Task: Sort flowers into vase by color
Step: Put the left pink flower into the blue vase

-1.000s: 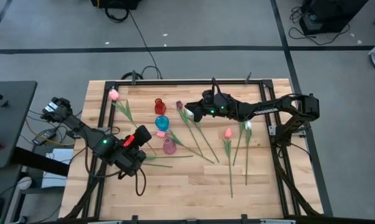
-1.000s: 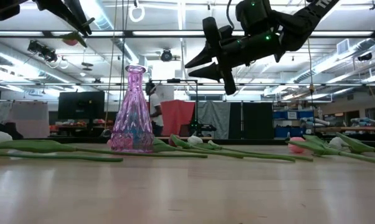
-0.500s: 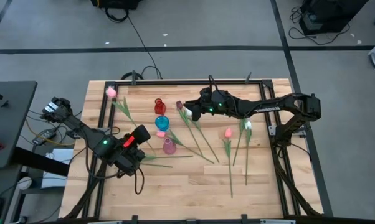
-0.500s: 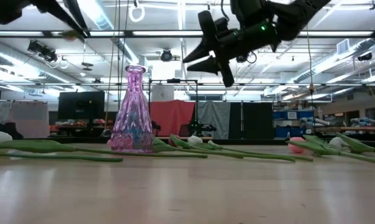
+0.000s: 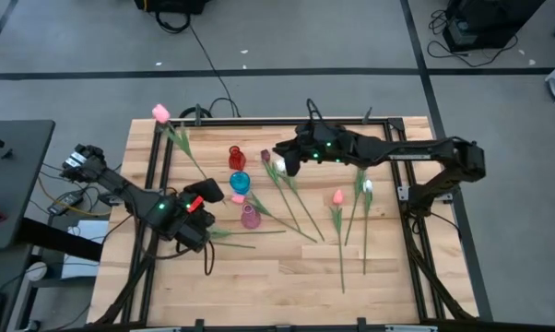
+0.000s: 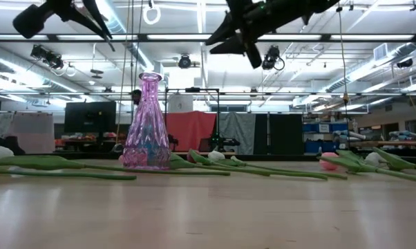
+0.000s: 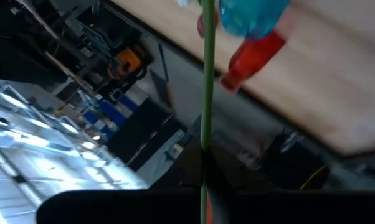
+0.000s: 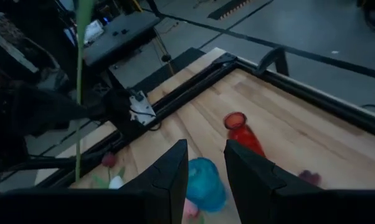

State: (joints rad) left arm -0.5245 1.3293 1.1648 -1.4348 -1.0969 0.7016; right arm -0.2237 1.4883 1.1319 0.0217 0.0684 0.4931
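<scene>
Left pincer (image 5: 196,205) clamped on pink tulip (image 5: 160,113) stem — bloom raised beyond it. Right pincer (image 5: 284,157) part-open, empty — above dark and white tulip heads.

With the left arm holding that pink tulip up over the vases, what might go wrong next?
1. The left tool pinches the pink artificial tulip low on its long green stem, so the bud may sway and miss a narrow neck.
2. The red glass vase, blue glass vase and pink glass vase stand close together; a swinging stem might tip one.
3. The right tool, open and empty, hovers near the same vases, so the arms might clash.
</scene>
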